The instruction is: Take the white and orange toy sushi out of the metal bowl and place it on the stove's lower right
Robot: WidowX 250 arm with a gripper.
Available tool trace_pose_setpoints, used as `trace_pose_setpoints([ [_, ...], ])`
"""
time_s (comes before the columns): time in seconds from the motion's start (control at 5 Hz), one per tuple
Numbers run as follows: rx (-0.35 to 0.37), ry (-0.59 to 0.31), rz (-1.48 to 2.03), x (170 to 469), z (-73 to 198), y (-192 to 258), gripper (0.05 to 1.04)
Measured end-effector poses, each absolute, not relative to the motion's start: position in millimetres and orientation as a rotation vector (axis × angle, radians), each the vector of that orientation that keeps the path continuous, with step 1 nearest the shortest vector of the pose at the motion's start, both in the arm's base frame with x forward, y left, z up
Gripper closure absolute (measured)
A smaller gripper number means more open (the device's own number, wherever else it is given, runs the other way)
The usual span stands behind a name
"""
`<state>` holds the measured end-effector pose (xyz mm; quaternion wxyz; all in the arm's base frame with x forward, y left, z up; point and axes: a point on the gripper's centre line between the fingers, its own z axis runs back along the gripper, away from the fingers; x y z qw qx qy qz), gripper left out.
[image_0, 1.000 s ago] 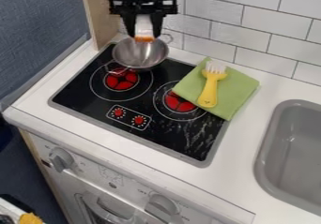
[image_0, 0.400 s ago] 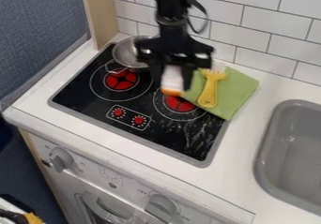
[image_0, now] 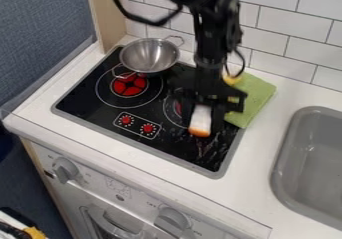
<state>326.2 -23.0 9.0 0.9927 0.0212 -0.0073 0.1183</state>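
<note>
- Currently, one black gripper [image_0: 202, 124]: we find its jaws closed around a white-and-orange piece [image_0: 200, 121], pinching it.
- One white-and-orange piece: orange end lowest, over the black cooktop [image_0: 143, 117]; whether it touches the glass, we cannot tell.
- One metal pan [image_0: 149, 56], two loop handles: upright at the cooktop's far corner, well apart from the gripper.
- One red burner [image_0: 129, 85]: bare, just beside the pan; we log a second [image_0: 178, 108] partly behind the gripper.
- One green cloth [image_0: 256, 94]: overlapping the cooktop's edge, partly screened from us by the arm.
- One yellow item [image_0: 232, 79]: on the cloth, mostly hidden behind the arm.
- One grey sink [image_0: 286, 148]: set into the white counter [image_0: 257, 183], beyond the cooktop's right side.
</note>
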Motion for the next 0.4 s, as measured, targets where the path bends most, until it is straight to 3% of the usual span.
trace_pose_setpoints([
  [0.4,0.041,-0.052,0.211,323.0,6.7,-21.9,0.534],
])
